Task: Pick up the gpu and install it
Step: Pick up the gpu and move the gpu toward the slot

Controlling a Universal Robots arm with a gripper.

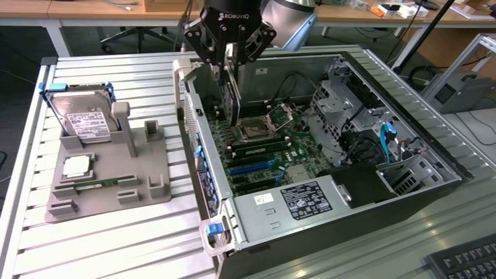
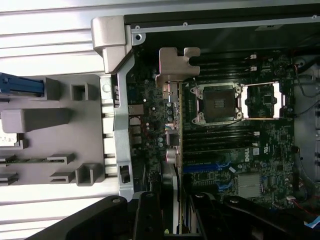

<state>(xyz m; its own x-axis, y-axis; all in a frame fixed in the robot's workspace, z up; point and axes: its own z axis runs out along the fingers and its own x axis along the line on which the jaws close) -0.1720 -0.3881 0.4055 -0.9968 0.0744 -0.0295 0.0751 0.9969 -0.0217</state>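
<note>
We see the gripper [image 1: 229,57] clenched on the top edge of the gpu [image 1: 231,96], which hangs upright inside the open computer case [image 1: 256,206] near the wall on the exterior view's left, its lower edge above the motherboard [image 1: 268,154] beside the CPU socket [image 1: 252,129].

We judge the main risk to be misalignment. If the card tilts in the grip, its edge could strike the socket or miss the blue slots [image 1: 250,168], and the bracket could catch on the case wall.

The exterior view gives us the card's height and uprightness. The wrist view shows it edge-on, with the silver bracket [image 2: 175,62] against the board's layout.
</note>
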